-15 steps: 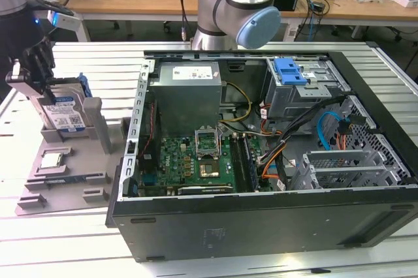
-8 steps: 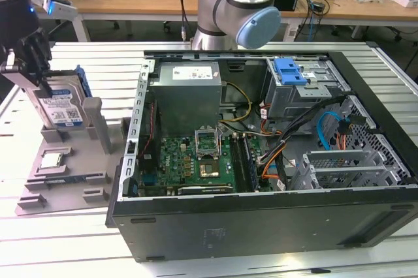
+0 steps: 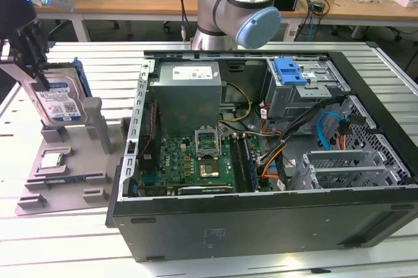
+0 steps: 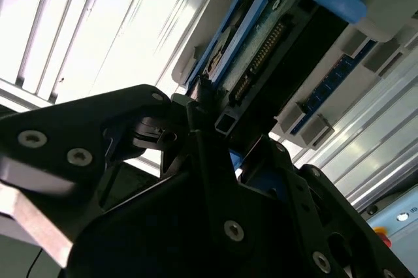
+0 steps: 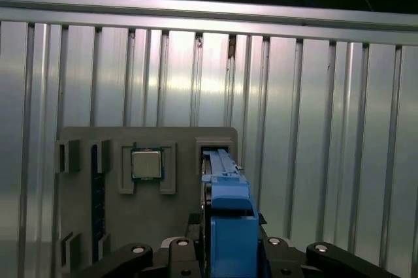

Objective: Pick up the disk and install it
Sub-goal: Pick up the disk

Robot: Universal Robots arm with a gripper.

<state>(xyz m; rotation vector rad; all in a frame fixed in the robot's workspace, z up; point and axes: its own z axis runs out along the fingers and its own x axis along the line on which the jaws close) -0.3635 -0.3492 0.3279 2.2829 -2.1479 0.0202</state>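
Slatted table (image 3: 65, 248); gripper (image 3: 36, 72), pointing down, clamps upright disk (image 3: 62, 100).

The disk (image 3: 62, 98) is seen as silver, with a white-and-blue barcoded label, and is framed by a blue carrier (image 5: 232, 235). The claw (image 3: 36, 69) is black. The holder (image 3: 72, 160) is grey, the desk (image 3: 65, 245) ribbed silver, the computer case (image 3: 261, 226) black, its board (image 3: 189, 157) green.

Open air sits above the gray stand (image 3: 65, 160) where the disk (image 3: 62, 98) stands upright. The tall side wall of the computer case (image 3: 135, 128) rises just beside the stand. Inside, cables (image 3: 302, 120) cross below the blue bracket (image 3: 290, 69)
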